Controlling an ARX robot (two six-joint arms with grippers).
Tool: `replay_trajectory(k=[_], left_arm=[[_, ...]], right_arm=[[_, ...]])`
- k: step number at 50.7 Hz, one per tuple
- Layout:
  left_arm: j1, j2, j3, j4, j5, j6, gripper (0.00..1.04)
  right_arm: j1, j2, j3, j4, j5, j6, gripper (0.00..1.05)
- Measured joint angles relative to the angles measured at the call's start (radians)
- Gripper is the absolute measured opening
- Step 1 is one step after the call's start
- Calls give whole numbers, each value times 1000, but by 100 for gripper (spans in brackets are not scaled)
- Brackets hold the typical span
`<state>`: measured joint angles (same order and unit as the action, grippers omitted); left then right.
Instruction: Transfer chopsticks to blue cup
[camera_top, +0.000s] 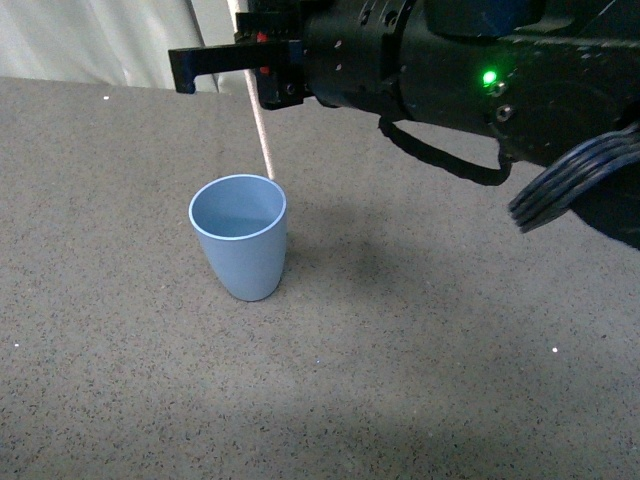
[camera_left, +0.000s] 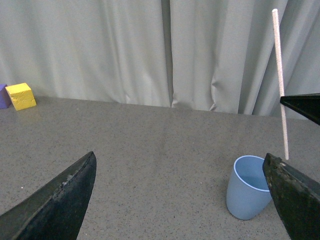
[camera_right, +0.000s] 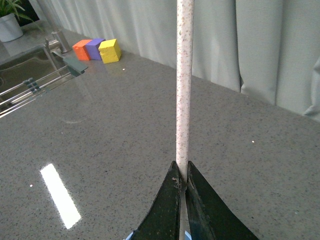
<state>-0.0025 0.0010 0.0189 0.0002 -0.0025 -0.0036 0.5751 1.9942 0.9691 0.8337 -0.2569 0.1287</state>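
Note:
The blue cup (camera_top: 240, 247) stands upright on the grey speckled counter and also shows in the left wrist view (camera_left: 248, 188). My right gripper (camera_top: 262, 58) is shut on the chopsticks (camera_top: 261, 125), a thin pale stick held nearly upright. Its lower end hangs just above the cup's far rim. The stick shows in the left wrist view (camera_left: 280, 80) and in the right wrist view (camera_right: 183, 85), pinched between the black fingers (camera_right: 165, 210). My left gripper (camera_left: 180, 195) is open and empty, well above the counter, with the cup beside one finger (camera_left: 292, 195).
Grey curtains (camera_left: 150, 50) hang behind the counter. A yellow block (camera_left: 21, 95) and a purple block (camera_left: 3, 96) sit at the counter's far edge. The right wrist view shows orange (camera_right: 82, 49), purple and yellow blocks and a metal sink (camera_right: 25, 70).

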Motion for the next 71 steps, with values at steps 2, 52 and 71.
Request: replay_trajectory(k=[2, 52, 71], left_arm=[[0, 0, 0, 0, 0, 0, 98], [0, 0, 0, 0, 0, 0, 98], [0, 0, 0, 0, 0, 0, 98]], right_arm=[[6, 13, 8, 0, 0, 3, 1], [-8, 11, -62, -48, 116, -10, 82], [-238, -308, -348, -160, 336, 9, 95]])
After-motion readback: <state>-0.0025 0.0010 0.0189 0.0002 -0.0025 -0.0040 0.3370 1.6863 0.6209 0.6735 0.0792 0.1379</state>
